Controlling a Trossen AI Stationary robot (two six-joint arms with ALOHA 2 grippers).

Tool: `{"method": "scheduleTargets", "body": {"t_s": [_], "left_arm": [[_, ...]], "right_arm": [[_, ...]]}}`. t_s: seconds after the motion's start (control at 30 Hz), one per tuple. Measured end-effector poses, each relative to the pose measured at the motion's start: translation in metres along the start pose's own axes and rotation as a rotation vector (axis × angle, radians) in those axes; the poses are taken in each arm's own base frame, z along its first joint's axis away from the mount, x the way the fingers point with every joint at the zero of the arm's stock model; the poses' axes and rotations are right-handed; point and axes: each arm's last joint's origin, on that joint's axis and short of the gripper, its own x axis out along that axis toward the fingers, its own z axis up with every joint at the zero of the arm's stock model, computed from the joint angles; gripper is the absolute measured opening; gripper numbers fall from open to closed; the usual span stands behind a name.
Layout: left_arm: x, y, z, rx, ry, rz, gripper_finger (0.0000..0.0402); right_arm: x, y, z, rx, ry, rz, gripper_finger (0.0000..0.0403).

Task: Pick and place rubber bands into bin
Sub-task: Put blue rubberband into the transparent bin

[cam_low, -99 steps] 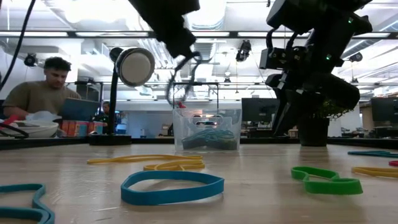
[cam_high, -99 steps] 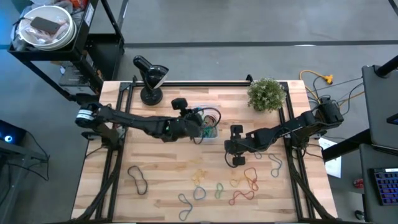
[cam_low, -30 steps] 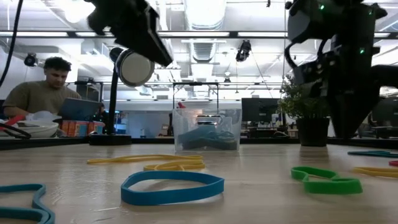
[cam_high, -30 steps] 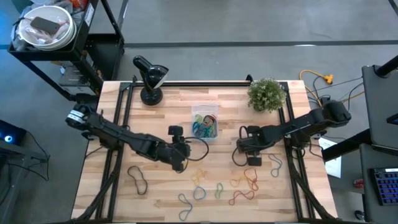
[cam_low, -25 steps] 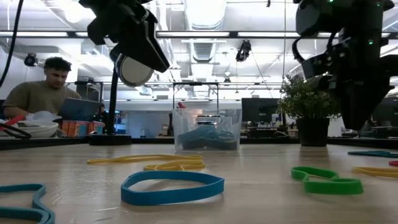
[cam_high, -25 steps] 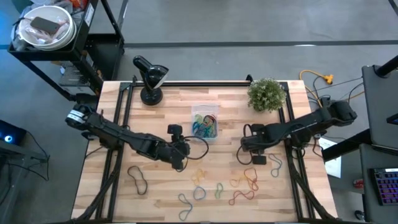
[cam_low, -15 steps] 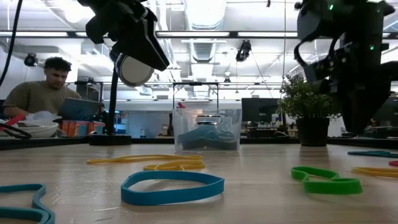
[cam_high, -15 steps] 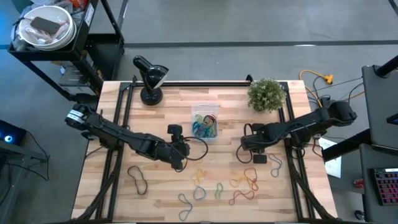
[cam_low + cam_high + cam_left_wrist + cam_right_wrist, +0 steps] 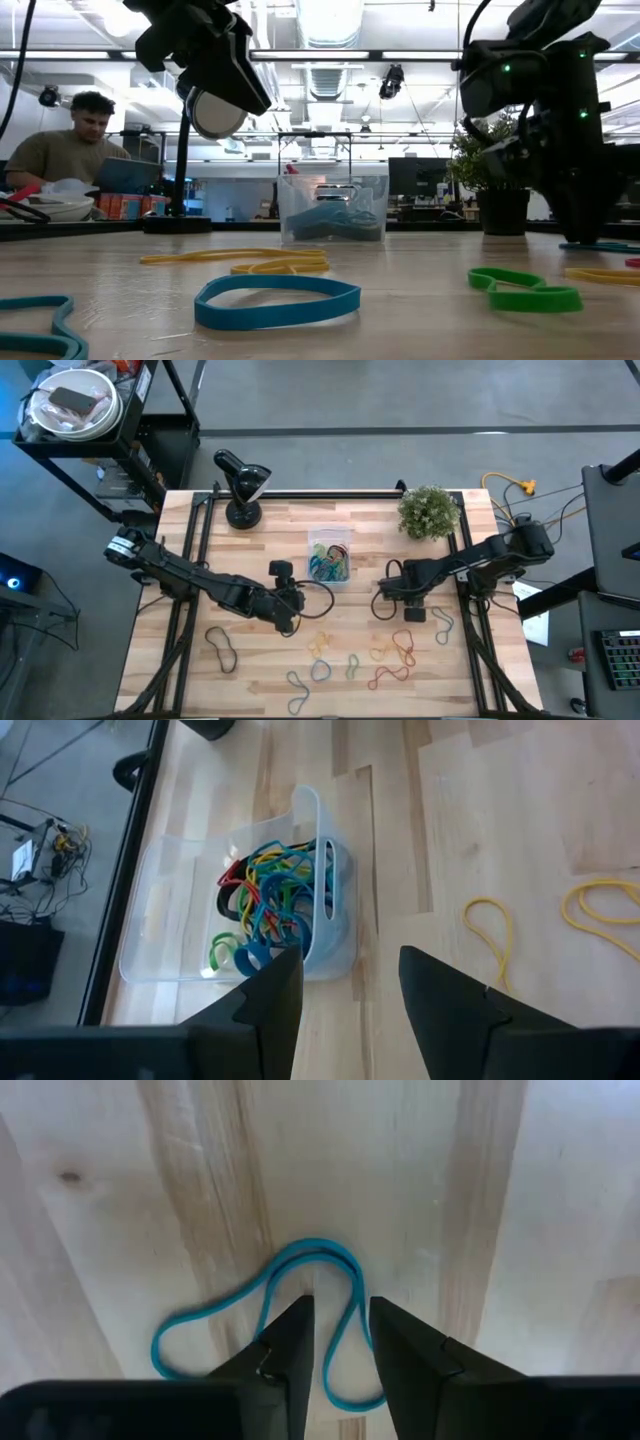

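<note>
Rubber bands are still scattered loose over the near half of the wooden table, mostly yellow, blue, green and red. The clear bin sits mid-table with a colourful tangle already inside. The left claw hangs just on the near side of the bin, fingers spread, nothing in them. The right claw is down over a blue band on the right side, its fingers parted with one side of that loop running between the tips, not pinched

Desk lamp, potted plant
</note>
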Motion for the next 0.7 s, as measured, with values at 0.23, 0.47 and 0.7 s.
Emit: {"method": "scheduleTargets", "body": {"t_s": [0.23, 0.47, 0.7], "left_arm": [[0.0, 0.0, -0.0002, 0.001, 0.001, 0.0, 0.0152], [0.0001, -0.0001, -0.0002, 0.0, 0.001, 0.0, 0.0152], [0.0002, -0.0001, -0.0003, 0.0, 0.001, 0.0, 0.0152]], "right_arm": [[0.0038, -0.0016, 0.0024, 0.024, 0.014, -0.004, 0.0105], [0.0061, -0.0022, 0.0047, 0.019, -0.013, 0.022, 0.0085], [0.0067, -0.001, 0.0061, 0.013, -0.024, 0.061, 0.0016]]}}
